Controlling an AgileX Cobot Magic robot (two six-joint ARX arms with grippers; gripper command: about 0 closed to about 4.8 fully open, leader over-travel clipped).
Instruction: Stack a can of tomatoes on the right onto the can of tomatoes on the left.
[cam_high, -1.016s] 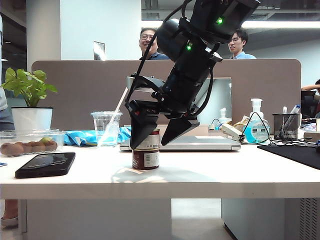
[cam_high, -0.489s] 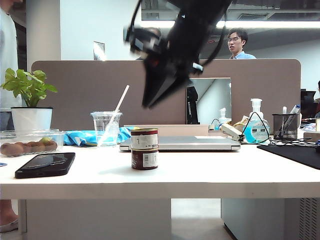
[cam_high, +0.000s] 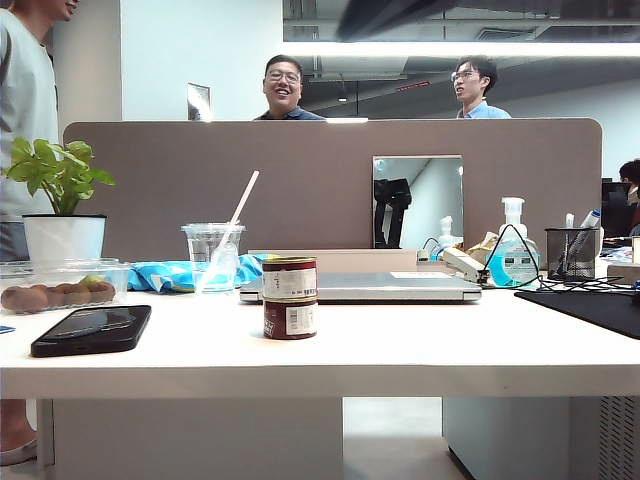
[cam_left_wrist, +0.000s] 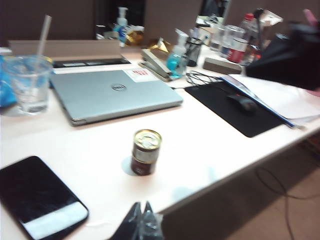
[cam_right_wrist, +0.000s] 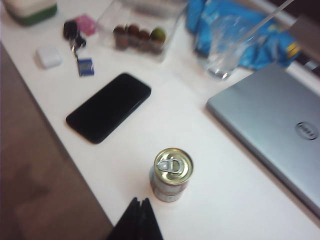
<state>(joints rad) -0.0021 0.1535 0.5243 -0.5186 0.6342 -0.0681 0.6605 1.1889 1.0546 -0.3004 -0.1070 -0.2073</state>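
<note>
since a second ago the right arm has let go of the upper can and lifted to the top edge of the exterior view, so its right gripper (cam_right_wrist: 140, 220) now hangs well above the table with its black fingers pinched together on nothing. the short red-labelled tomato can with a gold pull-tab lid (cam_high: 289, 277) sits squarely on the matching lower tomato can (cam_high: 290, 318), just in front of the closed silver laptop (cam_high: 360, 287) and near the black phone (cam_high: 91, 329), so the stacking looks done. the left gripper (cam_left_wrist: 141, 222) hangs back near the table's front edge, its tips closed and empty.
</note>
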